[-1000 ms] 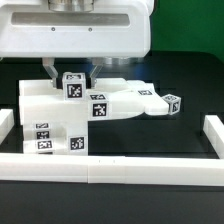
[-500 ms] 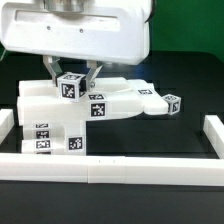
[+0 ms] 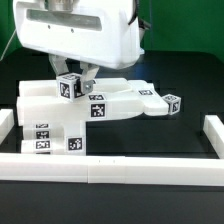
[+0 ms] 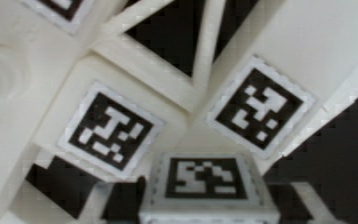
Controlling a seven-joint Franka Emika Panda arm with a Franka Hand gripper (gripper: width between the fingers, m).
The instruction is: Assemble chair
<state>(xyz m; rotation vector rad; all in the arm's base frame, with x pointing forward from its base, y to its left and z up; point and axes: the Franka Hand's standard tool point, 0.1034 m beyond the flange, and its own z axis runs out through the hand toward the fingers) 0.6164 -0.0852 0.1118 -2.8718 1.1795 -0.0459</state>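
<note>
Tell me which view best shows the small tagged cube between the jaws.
The exterior view: the cube shows whole, with the jaws at either side. The wrist view gives a close-up of three tagged faces, only one of them the cube's.

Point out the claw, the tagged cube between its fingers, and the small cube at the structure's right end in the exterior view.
claw (image 3: 70, 78), exterior view, midway between its fingertips
tagged cube (image 3: 68, 89), exterior view, front tag face
small cube (image 3: 173, 104), exterior view, front tag face
</note>
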